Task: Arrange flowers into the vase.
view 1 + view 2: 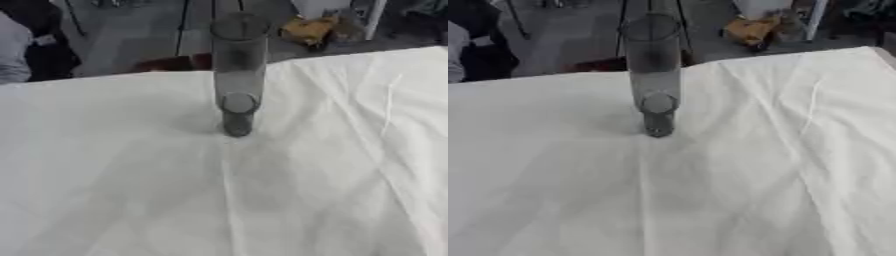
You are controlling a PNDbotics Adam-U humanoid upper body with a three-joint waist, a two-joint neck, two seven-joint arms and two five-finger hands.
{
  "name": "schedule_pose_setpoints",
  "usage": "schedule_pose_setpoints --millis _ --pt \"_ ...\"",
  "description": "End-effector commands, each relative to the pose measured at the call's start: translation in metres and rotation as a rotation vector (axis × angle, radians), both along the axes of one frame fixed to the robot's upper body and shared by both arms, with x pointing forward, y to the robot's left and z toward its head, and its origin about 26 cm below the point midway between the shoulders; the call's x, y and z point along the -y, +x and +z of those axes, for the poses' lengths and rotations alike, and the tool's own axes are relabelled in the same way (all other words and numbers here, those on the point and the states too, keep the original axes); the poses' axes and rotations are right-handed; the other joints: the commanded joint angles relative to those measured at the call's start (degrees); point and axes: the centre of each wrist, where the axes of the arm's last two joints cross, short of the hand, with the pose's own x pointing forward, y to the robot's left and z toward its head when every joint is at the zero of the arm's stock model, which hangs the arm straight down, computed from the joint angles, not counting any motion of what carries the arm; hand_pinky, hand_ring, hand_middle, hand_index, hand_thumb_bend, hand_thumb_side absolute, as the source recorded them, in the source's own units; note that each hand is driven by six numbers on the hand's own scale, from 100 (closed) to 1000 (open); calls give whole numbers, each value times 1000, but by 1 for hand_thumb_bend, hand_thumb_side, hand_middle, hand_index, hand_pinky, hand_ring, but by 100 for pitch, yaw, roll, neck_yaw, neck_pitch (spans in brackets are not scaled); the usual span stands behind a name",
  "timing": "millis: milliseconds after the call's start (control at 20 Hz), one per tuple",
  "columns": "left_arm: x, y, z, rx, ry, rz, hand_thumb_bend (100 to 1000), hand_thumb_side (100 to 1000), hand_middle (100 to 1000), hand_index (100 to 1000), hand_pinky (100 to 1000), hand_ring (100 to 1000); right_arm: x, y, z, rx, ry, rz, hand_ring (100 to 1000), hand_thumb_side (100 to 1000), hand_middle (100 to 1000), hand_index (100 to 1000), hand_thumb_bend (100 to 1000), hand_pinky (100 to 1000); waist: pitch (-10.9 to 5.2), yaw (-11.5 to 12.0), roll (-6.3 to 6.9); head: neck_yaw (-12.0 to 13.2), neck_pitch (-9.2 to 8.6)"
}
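The tall glass vase (238, 75) stands upright and empty at twelve o'clock on the white cloth (114, 175), with no flowers or hands in sight, so the arranging hasn't begun.

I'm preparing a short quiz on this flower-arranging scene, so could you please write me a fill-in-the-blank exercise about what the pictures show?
1. The tall glass vase stands ____ on the table.
2. The table is covered with a ____ cloth.
3. The number of flowers showing in the vase is ____.
4. The number of robot hands showing in either view is ____.

Missing words: upright; white; zero; zero.
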Motion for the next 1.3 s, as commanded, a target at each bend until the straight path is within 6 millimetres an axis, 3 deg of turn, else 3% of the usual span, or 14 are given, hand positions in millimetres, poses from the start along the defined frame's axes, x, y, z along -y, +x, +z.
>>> schedule_pose_setpoints --millis 50,250,700,1300 --pt "-4 -1 23 64 -115 -24 100 651 100 100 100 100 -1 -4 11 25 -24 10 1000 998 799 817 100 840 -130 0 -12 49 -19" --pt "-12 11 40 81 -265 -41 100 648 100 100 100 100 -1 -4 10 20 -26 13 1000 998 798 816 100 840 -186 -44 19 98 6" --pt "-9 33 51 115 -489 -139 100 645 100 100 100 100 -3 -3 12 25 -17 28 1000 997 797 815 100 839 -177 -155 61 177 -65" --pt "3 65 53 111 -746 -231 100 649 100 100 100 100 -6 -3 16 33 -25 44 1000 998 796 813 100 838 -71 -309 155 276 -237"
